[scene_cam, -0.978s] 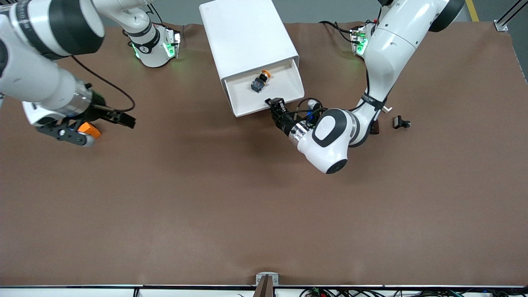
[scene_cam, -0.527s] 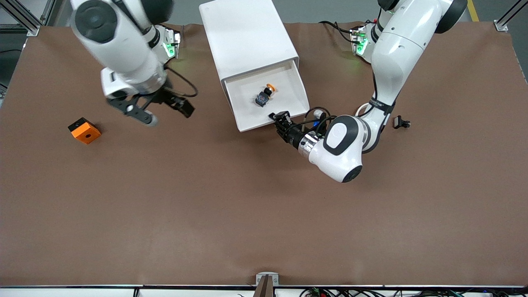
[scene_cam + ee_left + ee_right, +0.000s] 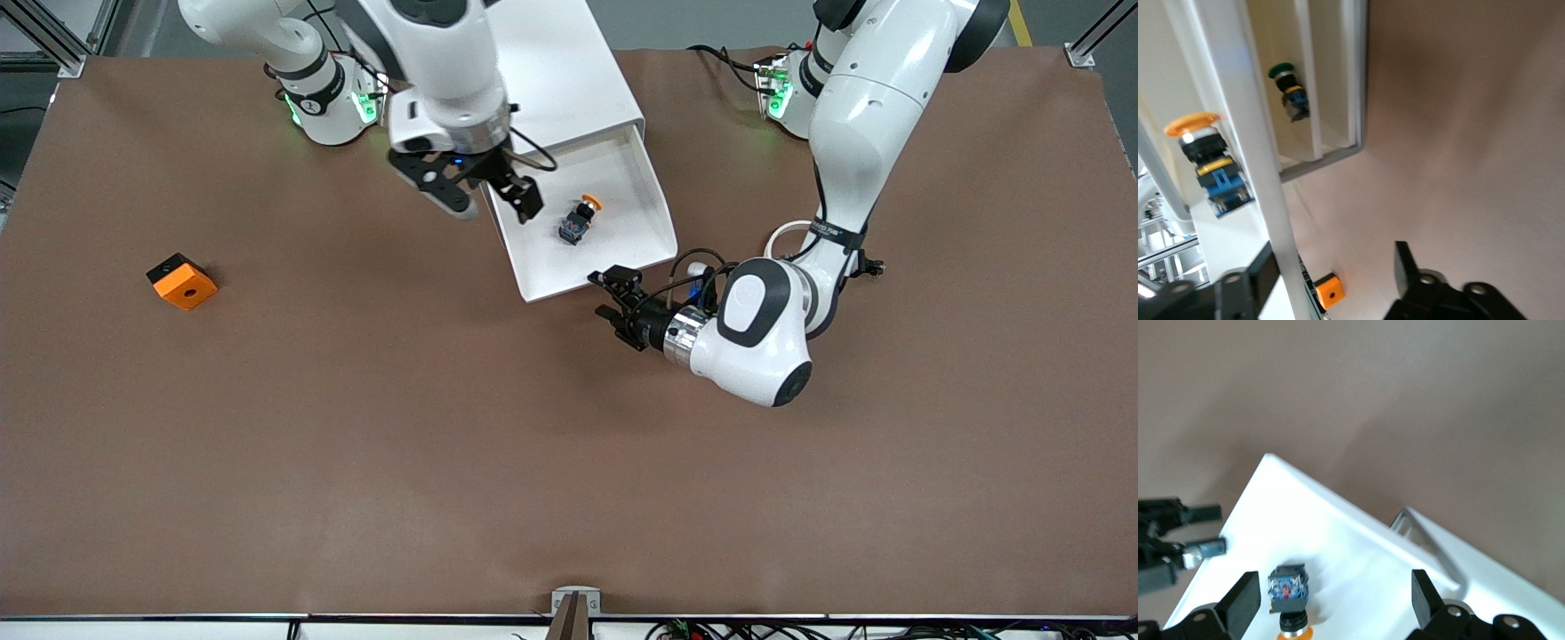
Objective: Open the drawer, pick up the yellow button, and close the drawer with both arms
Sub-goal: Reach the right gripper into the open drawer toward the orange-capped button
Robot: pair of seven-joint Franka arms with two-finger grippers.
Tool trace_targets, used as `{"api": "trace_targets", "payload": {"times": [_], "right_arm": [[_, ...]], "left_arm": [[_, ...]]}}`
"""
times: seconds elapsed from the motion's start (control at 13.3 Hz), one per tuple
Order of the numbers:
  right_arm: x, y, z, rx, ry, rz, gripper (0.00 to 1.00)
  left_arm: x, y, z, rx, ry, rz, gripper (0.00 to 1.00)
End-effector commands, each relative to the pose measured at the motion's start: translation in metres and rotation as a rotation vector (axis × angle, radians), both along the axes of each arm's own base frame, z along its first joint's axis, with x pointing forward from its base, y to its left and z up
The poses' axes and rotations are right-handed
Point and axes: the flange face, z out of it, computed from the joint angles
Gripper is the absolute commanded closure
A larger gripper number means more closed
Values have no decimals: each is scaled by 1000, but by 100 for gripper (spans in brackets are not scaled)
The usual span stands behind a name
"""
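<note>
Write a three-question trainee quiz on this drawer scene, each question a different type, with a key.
1. True or false: the tiny orange-capped push-button lies in the open shallow white drawer.
2. Which hand is over the drawer: A) right hand B) left hand?
3. Fill in: the orange block with a black hole sits on the brown ____.

Key: 1 true. 2 A; it is open, and so is the left hand, low by the drawer's front edge. 3 table.
</note>
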Motion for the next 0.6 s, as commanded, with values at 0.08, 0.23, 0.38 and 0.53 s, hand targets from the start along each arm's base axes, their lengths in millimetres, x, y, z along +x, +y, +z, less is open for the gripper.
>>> {"api": "trace_targets", "payload": {"times": [0.08,0.23,0.38,0.53], "right_arm": [[-9,36,-31,-27,-7,-19,0],[-13,47,-41,-31,-17,-26,0],[-12,55,-46,-30,-19,-22,0],[-9,67,-53,-31,-23,-15,0]], "left_arm": [[24,9,21,49,-114,-44,0],[35,21,30,48,-141,-30,0],[43,38,32,40,-207,-67,0],[50,55,37,31,-314,-150,0]]}}
